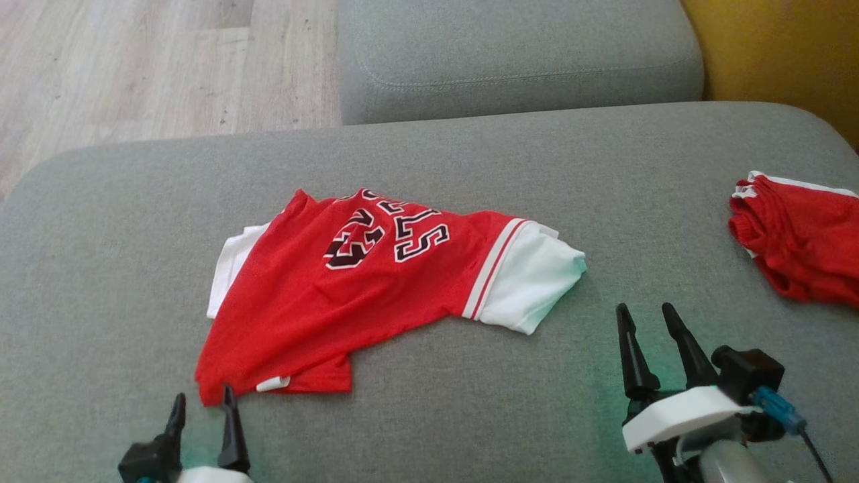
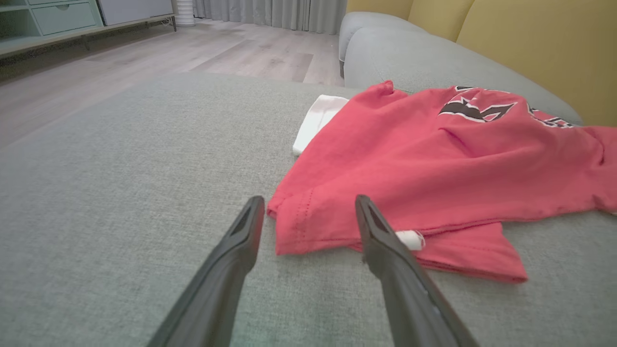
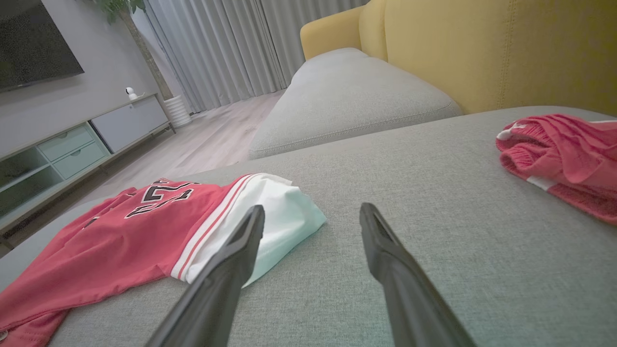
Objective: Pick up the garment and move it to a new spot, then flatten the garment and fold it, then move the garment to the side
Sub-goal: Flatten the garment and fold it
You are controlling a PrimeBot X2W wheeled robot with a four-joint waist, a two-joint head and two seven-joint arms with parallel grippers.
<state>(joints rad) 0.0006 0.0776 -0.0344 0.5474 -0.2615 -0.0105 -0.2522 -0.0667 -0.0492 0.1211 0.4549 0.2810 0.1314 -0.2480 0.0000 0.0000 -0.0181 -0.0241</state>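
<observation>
The left pincer (image 1: pixel 201 400) is spread and empty, its tips just beside the near hem corner of the red jersey (image 1: pixel 335 295). The right pincer (image 1: pixel 645 310) is spread too, near the white sleeve (image 1: pixel 530 282). The jersey lies rumpled mid-cushion on the grey sofa (image 1: pixel 470 154). The relocation looks done; flattening, folding and shifting it aside remain.
</observation>
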